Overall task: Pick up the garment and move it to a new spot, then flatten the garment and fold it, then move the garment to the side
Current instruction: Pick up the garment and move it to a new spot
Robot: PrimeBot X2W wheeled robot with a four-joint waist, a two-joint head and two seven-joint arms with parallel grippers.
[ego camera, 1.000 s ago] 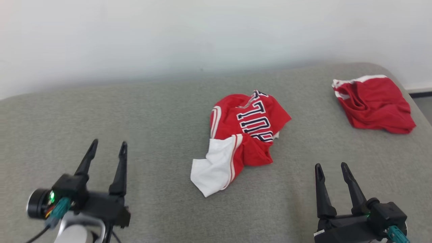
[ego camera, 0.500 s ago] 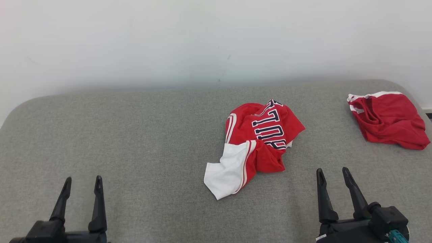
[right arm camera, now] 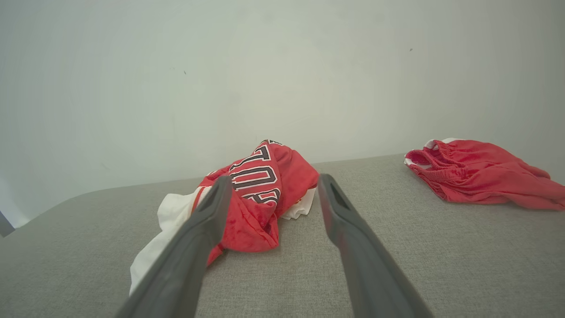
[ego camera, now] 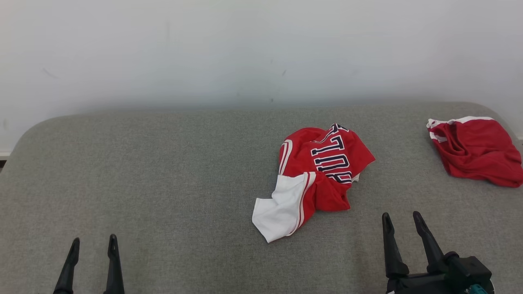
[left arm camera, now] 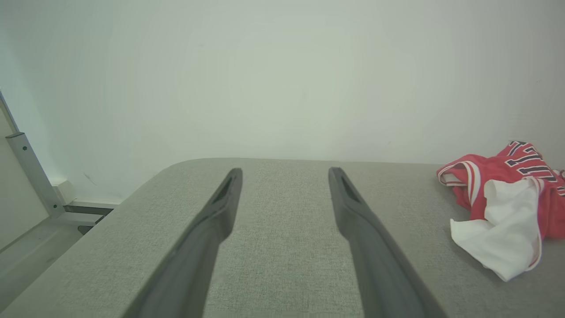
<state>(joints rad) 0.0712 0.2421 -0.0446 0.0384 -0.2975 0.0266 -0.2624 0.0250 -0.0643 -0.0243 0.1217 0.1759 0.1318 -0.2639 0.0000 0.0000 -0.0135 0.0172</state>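
Observation:
A crumpled red and white garment [ego camera: 314,175] with dark lettering lies a little right of the middle of the grey padded table [ego camera: 163,183]. In the left wrist view the garment [left arm camera: 507,207] lies far to the right; in the right wrist view the garment [right arm camera: 247,198] is just ahead of the fingers. My left gripper [ego camera: 92,243] stands open at the lower left, well away from it, its fingers [left arm camera: 220,207] over bare fabric. My right gripper [ego camera: 401,218] is open at the lower right, a short way in front of the garment, holding nothing.
A second red garment [ego camera: 476,149] with white trim lies bunched at the table's far right, also visible as a red heap [right arm camera: 476,174] in the right wrist view. A pale wall [ego camera: 245,53] runs behind the table. A metal frame [left arm camera: 31,172] stands beyond the table's left end.
The head camera has tilted and shifted, so the whole scene sits lower and further right in the picture. My left gripper now shows much lower in the view; both grippers stay open.

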